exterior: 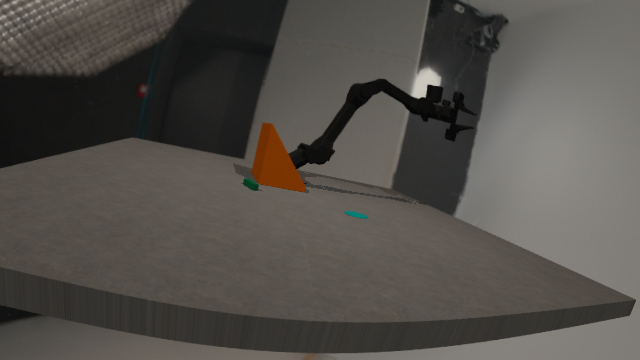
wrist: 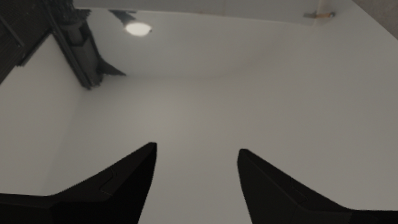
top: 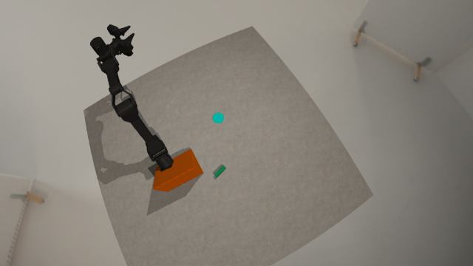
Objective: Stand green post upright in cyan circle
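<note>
The green post (top: 219, 171) (exterior: 250, 184) lies flat on the grey table, just right of the orange wedge in the top view. The cyan circle (top: 218, 117) (exterior: 356, 215) is a flat disc on the table, apart from the post and with nothing on it. My gripper (top: 126, 33) (exterior: 466, 119) (wrist: 198, 152) is open and empty. It hangs high in the air beyond the table's far edge, far from both post and circle. In the wrist view the fingers point at a bare white wall; neither post nor circle shows there.
An orange wedge block (top: 178, 171) (exterior: 274, 160) stands at my arm's base, close to the post. The grey table (top: 281, 177) (exterior: 150, 250) has edges on all sides. Wall brackets (top: 388, 52) are far off.
</note>
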`<action>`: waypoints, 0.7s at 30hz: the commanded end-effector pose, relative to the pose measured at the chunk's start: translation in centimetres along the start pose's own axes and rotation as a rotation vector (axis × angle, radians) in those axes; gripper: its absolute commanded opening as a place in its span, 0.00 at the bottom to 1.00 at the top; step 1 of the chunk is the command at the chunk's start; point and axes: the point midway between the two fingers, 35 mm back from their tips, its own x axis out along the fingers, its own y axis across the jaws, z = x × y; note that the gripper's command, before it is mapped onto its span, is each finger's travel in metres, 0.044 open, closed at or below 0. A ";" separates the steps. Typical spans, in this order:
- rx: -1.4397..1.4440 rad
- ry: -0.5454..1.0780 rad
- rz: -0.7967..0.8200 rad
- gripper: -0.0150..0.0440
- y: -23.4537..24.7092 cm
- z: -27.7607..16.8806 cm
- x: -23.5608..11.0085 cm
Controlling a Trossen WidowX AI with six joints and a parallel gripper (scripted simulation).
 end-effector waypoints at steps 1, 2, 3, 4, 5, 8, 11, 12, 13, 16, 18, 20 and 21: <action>-0.312 0.000 0.005 0.65 -3.4 -0.5 1.7; -0.376 -0.002 0.003 0.65 -4.2 -0.5 2.2; -0.439 -0.004 0.000 0.65 -4.9 -0.5 2.6; -0.501 -0.007 -0.005 0.65 -5.7 -0.3 3.1; -0.563 -0.010 -0.011 0.65 -6.5 -0.2 3.6; -0.747 -0.021 -0.035 0.65 -8.8 0.6 5.1; -0.926 -0.034 -0.070 0.65 -11.0 1.9 6.8; -0.985 -0.039 -0.084 0.65 -11.7 2.4 7.3; -1.043 -0.043 -0.100 0.65 -12.5 3.0 7.9; -1.211 -0.057 -0.155 0.65 -14.5 5.0 9.5; -1.319 -0.065 -0.198 0.65 -15.8 6.6 10.6; -1.422 -0.073 -0.247 0.65 -17.0 8.4 11.7; -1.473 -0.076 -0.273 0.65 -17.6 9.3 12.2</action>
